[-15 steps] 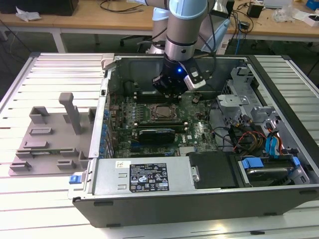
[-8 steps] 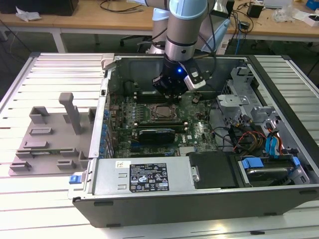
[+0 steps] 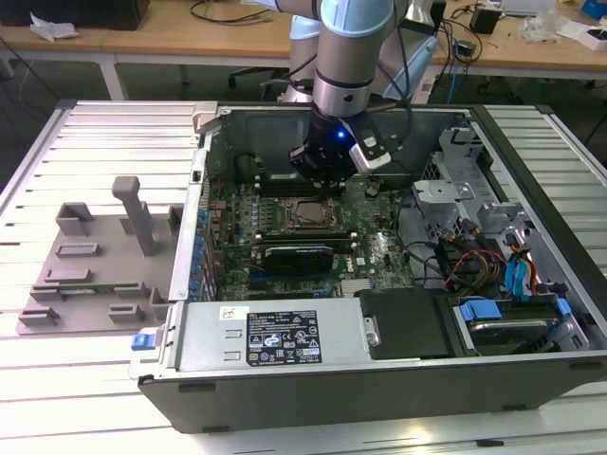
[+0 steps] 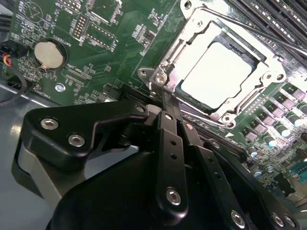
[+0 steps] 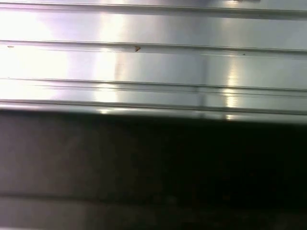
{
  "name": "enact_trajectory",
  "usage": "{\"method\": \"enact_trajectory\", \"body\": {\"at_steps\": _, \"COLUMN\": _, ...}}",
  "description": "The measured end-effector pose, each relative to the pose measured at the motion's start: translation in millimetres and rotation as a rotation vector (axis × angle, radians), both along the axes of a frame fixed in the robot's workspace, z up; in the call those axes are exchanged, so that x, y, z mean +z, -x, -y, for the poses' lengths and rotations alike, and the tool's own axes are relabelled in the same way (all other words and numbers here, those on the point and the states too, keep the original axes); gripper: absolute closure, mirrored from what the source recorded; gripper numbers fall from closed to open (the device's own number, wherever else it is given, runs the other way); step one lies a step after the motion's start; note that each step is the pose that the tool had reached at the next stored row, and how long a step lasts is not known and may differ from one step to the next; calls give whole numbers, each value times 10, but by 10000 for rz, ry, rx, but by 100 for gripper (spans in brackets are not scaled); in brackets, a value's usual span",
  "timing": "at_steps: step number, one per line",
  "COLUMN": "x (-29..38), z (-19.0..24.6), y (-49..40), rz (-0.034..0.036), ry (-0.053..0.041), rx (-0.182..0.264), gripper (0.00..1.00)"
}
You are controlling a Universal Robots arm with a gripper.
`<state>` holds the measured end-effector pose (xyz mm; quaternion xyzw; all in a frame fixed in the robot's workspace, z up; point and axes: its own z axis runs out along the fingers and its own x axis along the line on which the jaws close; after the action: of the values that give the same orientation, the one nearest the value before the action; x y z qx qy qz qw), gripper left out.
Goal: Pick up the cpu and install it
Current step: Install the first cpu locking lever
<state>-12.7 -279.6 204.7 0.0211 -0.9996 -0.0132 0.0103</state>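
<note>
The flat silvery cpu [image 4: 216,76] lies inside the metal-framed socket [image 4: 189,36] on the green motherboard [image 4: 110,43]; the black gripper [image 4: 165,98] has its fingers closed together, holding nothing

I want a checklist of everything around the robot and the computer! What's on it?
Surface: ribbed metal table holding an open computer case.
Job's things: cpu lying inside the socket on the motherboard.
Clutter: grey tray with upright posts, on the exterior view's left of the case.
End effector: fingers together, holding nothing, beside the socket corner.
Cables: red, black and blue wires inside the case.
Surroundings: wooden benches behind.
</note>
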Motion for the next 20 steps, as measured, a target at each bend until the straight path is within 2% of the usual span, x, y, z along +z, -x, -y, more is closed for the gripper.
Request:
{"method": "enact_trajectory", "body": {"at_steps": 7, "x": 26, "z": 0, "y": 12, "rz": 33, "ry": -1, "rx": -2, "gripper": 89}}
{"method": "enact_trajectory", "body": {"at_steps": 20, "x": -6, "z": 11, "y": 12, "rz": 25, "ry": 22, "rx": -2, "gripper": 89}}
